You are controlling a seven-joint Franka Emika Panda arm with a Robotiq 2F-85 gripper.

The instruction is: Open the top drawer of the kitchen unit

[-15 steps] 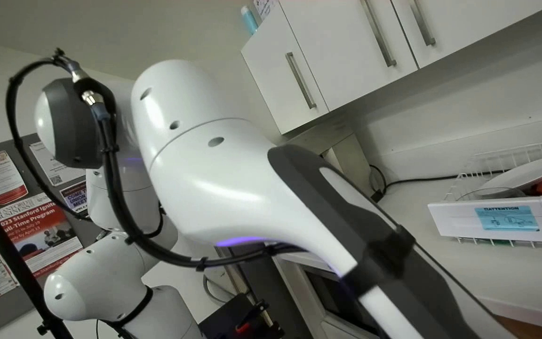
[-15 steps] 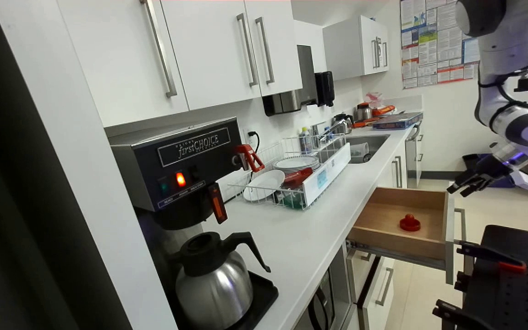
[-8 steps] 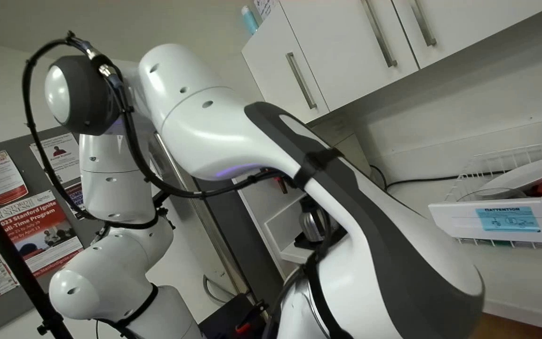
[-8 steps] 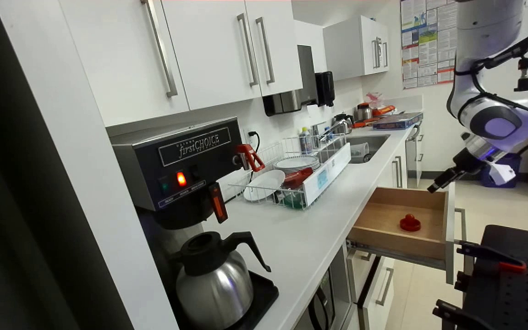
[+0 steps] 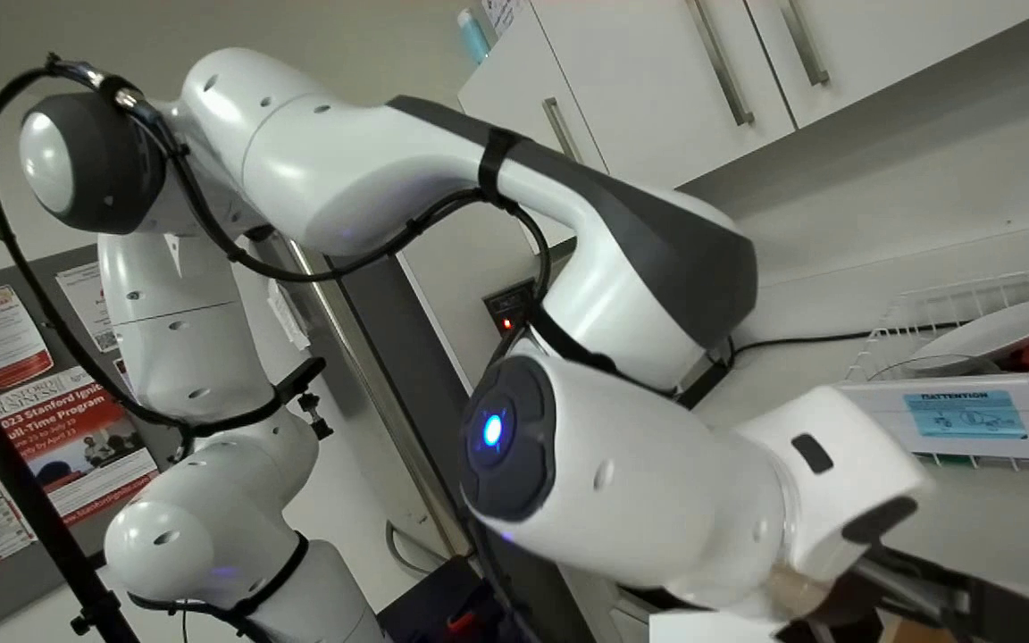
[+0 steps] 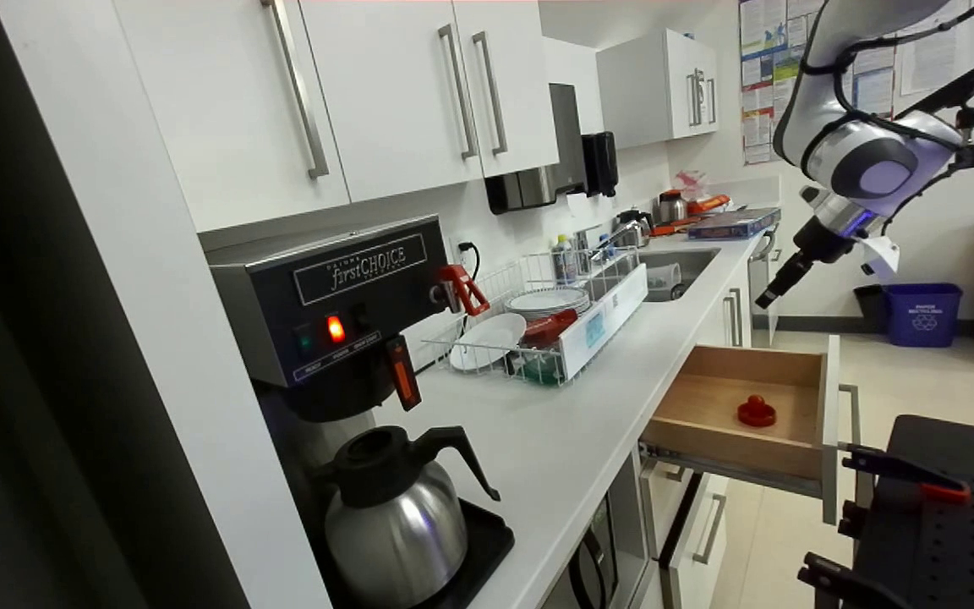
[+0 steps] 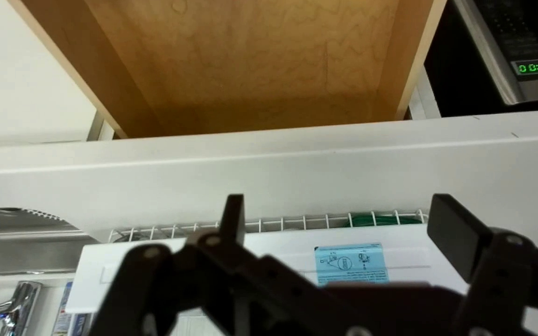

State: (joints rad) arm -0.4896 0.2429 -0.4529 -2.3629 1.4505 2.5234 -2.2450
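Unit (image 6: 691, 545): top drawer (image 6: 732, 448) stands pulled out below the table (image 6: 529, 440), beside the microwave (image 7: 526, 37); a red item (image 6: 756, 414) lies inside. Rack (image 6: 614, 313) on table holds plates (image 6: 546, 298). In the wrist view, hand (image 7: 338, 214) spread wide, raised above drawer level.

At nine o'clock in an exterior view, an orange lamp (image 6: 336, 328) glowed; we found the wrist view's gripper (image 7: 336, 217) blurred.

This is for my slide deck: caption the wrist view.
Top drawer open, jutting past the worktop, dish rack lower in frame, claw open in front.
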